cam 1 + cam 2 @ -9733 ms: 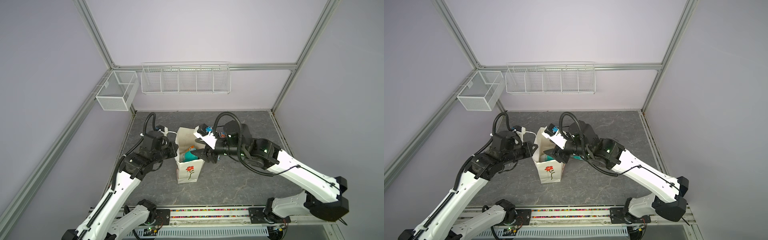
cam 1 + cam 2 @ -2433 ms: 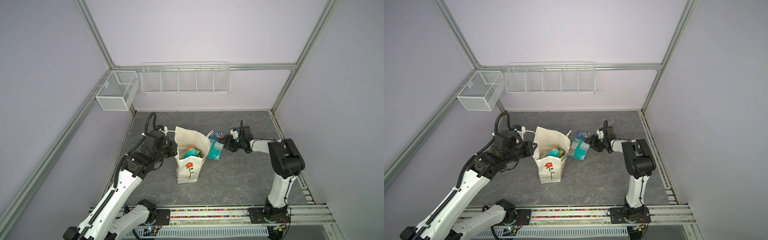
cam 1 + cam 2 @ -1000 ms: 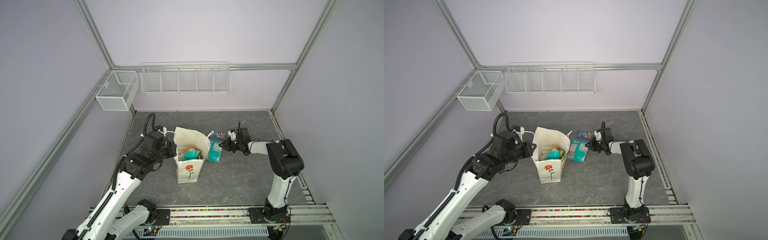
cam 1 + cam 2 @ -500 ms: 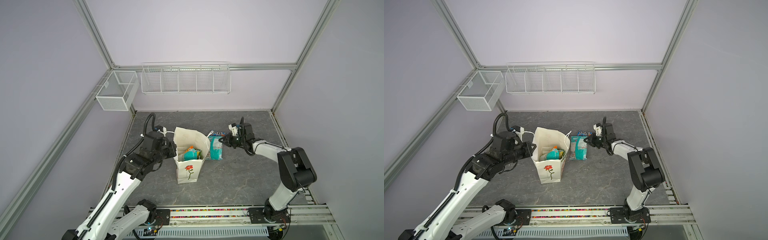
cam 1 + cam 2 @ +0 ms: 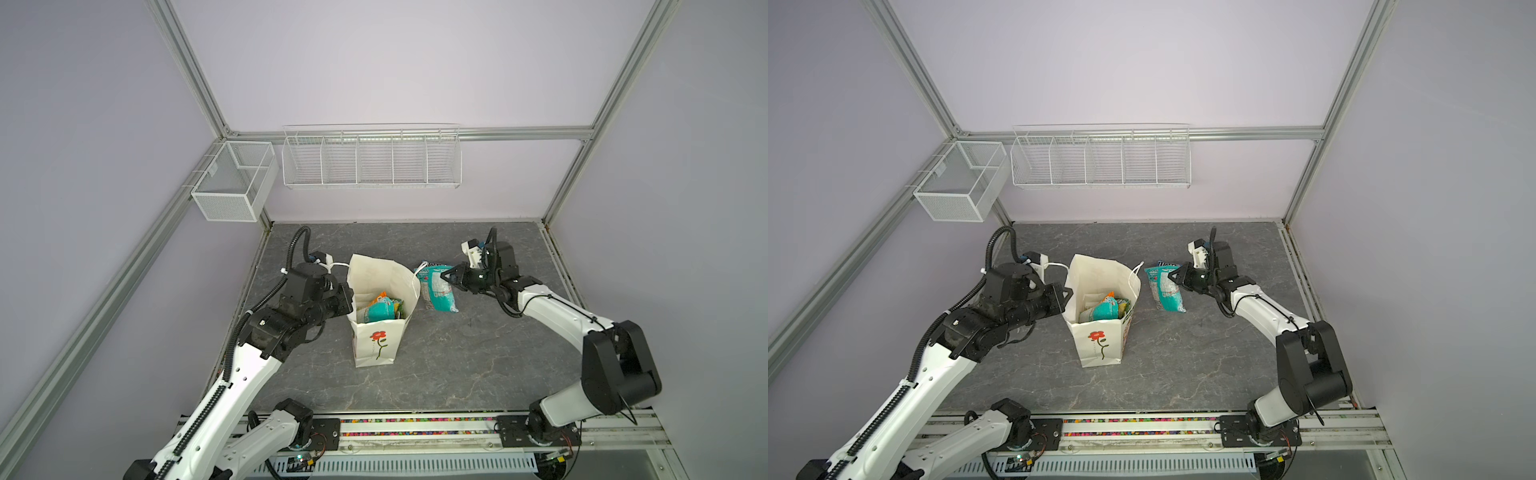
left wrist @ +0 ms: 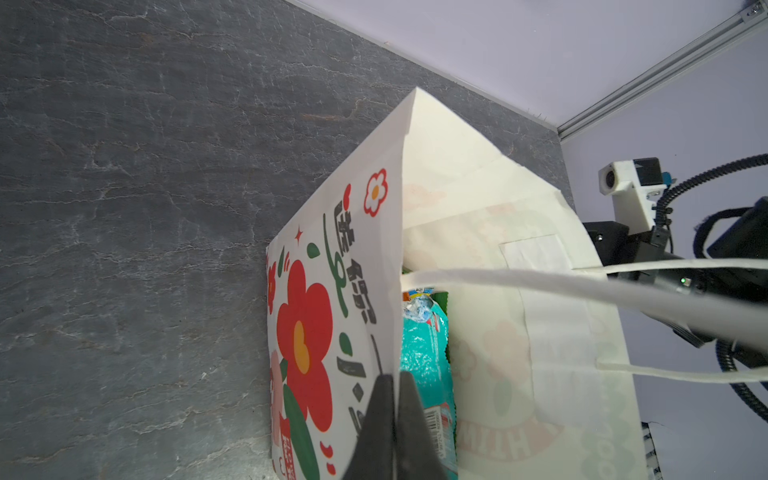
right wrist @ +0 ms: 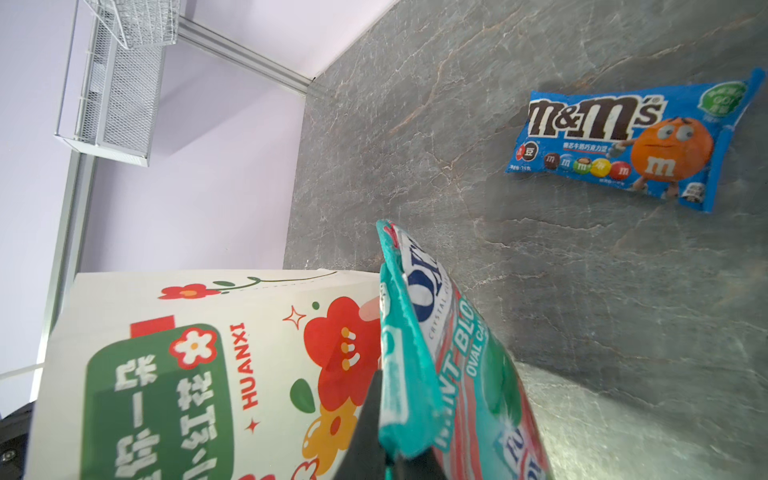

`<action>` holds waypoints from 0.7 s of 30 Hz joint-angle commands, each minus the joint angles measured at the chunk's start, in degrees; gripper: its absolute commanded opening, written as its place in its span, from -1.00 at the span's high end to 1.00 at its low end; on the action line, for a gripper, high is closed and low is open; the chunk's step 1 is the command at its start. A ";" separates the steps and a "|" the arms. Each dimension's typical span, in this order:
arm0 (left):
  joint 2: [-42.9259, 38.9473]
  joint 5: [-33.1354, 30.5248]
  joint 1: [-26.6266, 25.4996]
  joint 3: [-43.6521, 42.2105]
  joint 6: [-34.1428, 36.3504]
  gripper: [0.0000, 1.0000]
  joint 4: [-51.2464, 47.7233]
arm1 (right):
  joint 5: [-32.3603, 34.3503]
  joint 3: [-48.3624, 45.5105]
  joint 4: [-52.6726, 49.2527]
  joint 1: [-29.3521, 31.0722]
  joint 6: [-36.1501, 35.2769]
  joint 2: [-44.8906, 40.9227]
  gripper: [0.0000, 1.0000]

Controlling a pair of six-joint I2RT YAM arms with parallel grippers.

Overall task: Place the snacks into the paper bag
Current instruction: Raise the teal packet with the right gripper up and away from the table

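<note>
My right claw [image 5: 448, 276] is clenched on the top edge of the teal bag [image 5: 438, 291]. The packet hangs from my tips, just beside the paper bag [image 5: 376, 345], right of its open mouth. My left claw [image 6: 392, 409] pinches the paper bag's left rim. Several snacks [image 5: 382, 309] sit inside. Farther back, the M&M's pack [image 7: 623, 141] lies flat on the table [image 5: 457, 353].

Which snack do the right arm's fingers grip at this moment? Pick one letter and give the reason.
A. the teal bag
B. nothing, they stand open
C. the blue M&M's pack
A: in the right wrist view the right fingers are pinched on the edge of the teal bag, while the M&M's pack lies apart on the table.
</note>
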 commanded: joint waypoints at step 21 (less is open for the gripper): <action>5.40 -2.19 -5.38 7.03 -1.27 1.00 4.02 | 10.56 4.05 -14.35 2.05 -7.17 -23.16 0.86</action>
